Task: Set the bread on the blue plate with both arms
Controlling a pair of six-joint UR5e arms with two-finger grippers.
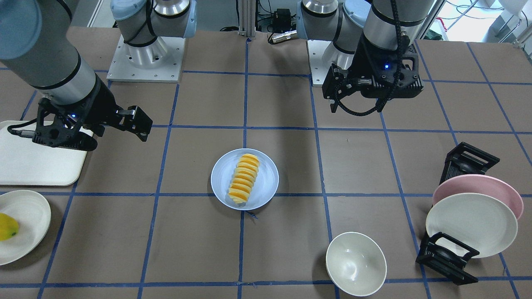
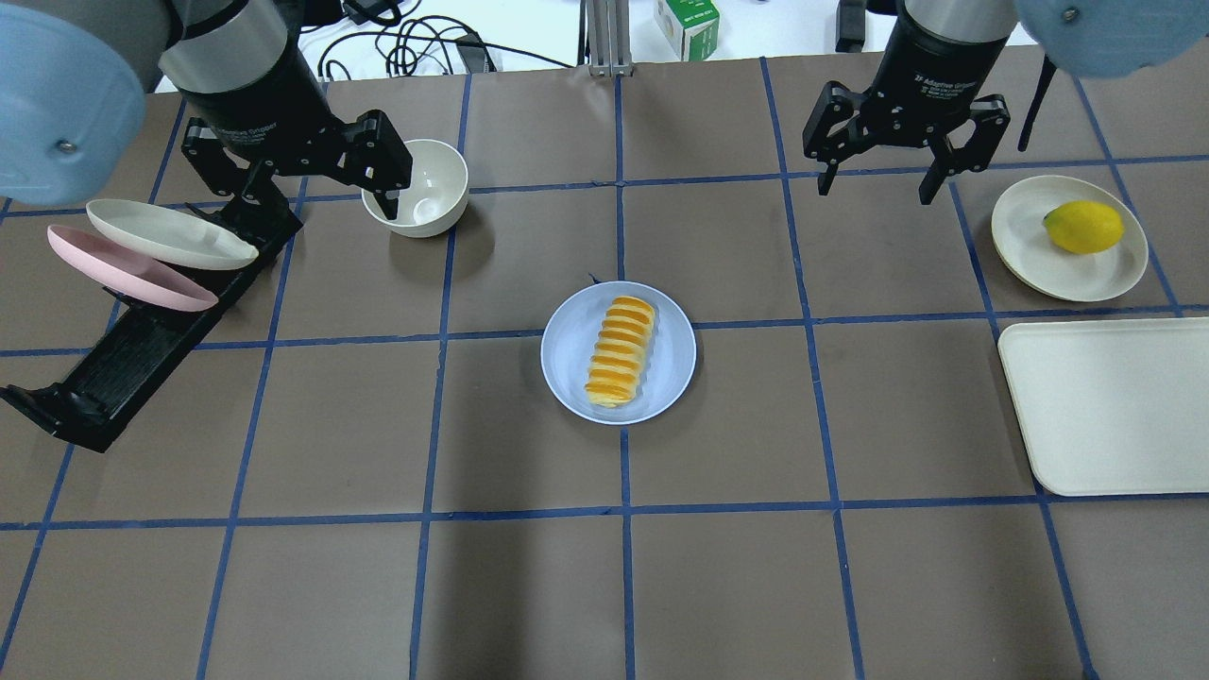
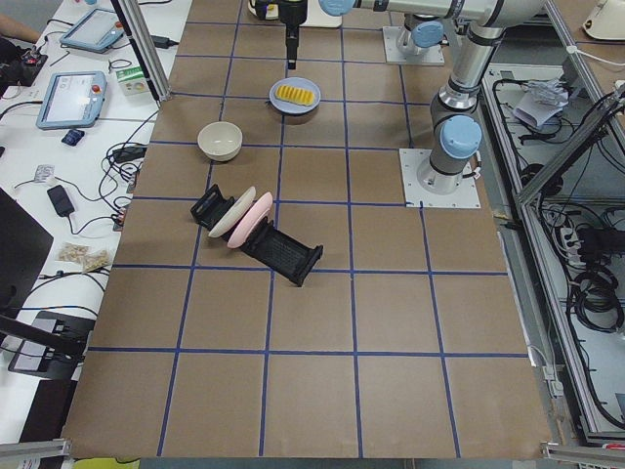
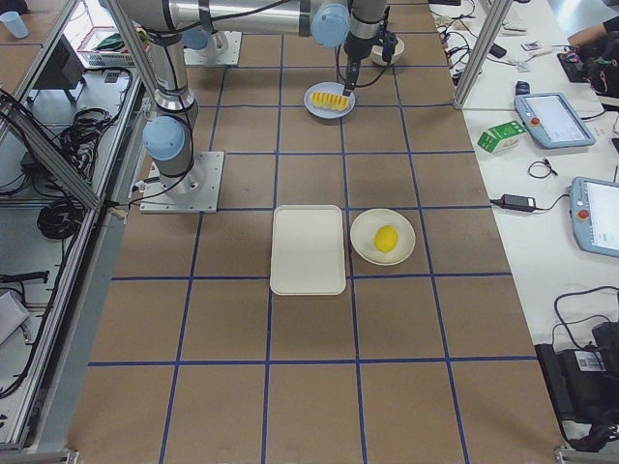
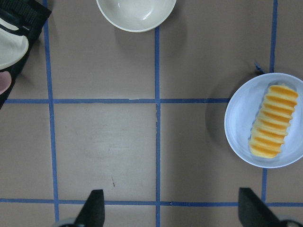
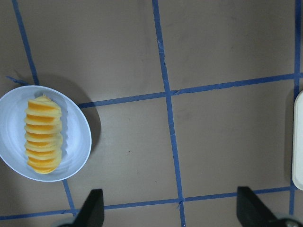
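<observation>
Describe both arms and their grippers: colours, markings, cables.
The left arm and right arm are silver-grey tubes with light blue joint caps. The left gripper and right gripper are black, two-fingered, with white lettering above and a small blue light. A black ribbed cable runs down the left arm.

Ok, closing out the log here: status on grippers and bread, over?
Left gripper open, empty; right gripper open, empty. Bread lying on blue plate, neither gripper touching it. White bowl near left gripper, apart from the plate.
</observation>
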